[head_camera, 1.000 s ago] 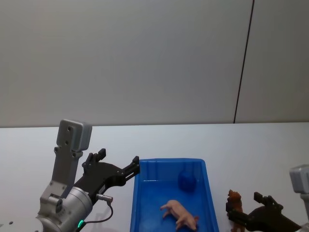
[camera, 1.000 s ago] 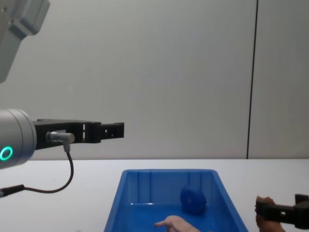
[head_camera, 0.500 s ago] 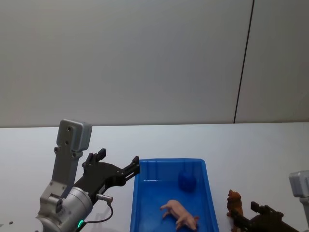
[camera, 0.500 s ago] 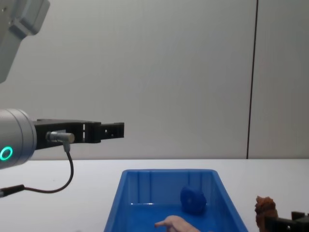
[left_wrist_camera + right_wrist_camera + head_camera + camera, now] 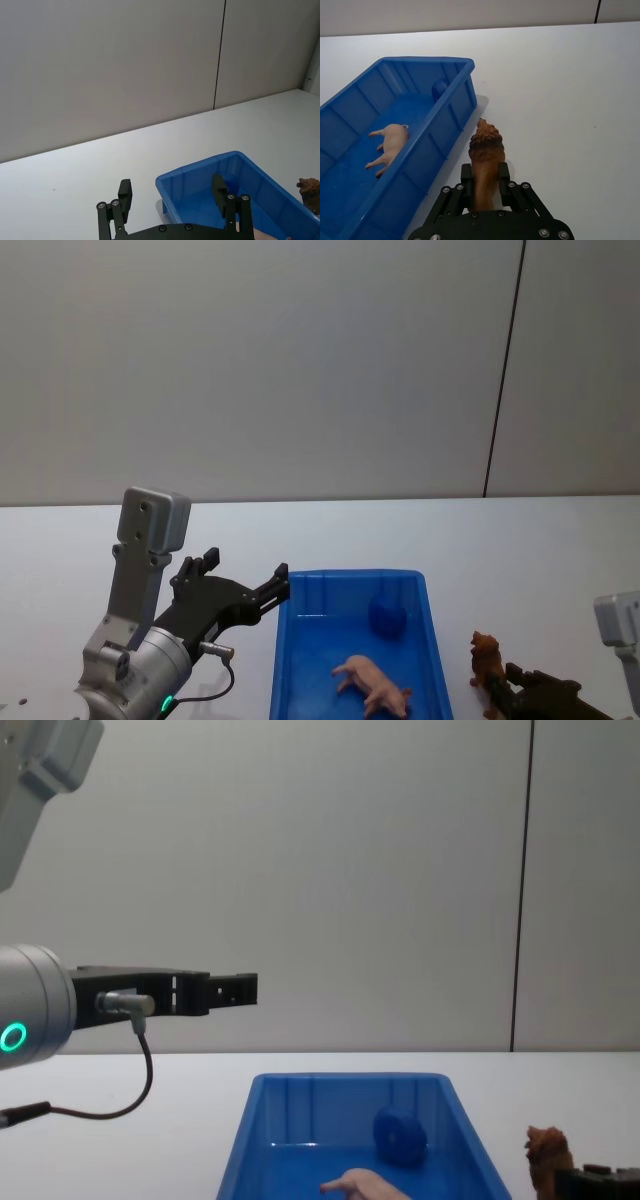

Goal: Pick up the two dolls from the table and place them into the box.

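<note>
brown doll [image 5: 485, 150] between right jaws

Two dolls in all: one pale pink doll [image 5: 372, 683], smooth and pig-shaped, and one shaggy reddish-brown doll [image 5: 486, 660]. One box [image 5: 340, 592], bright blue. One small round dark-blue object [image 5: 386, 614]. One white desk [image 5: 540, 550]. Two grippers: one left gripper [image 5: 246, 568] and one right gripper [image 5: 485, 174], a pair of jaws on each. Inside the box, two things counted; outside it, one doll.
</note>
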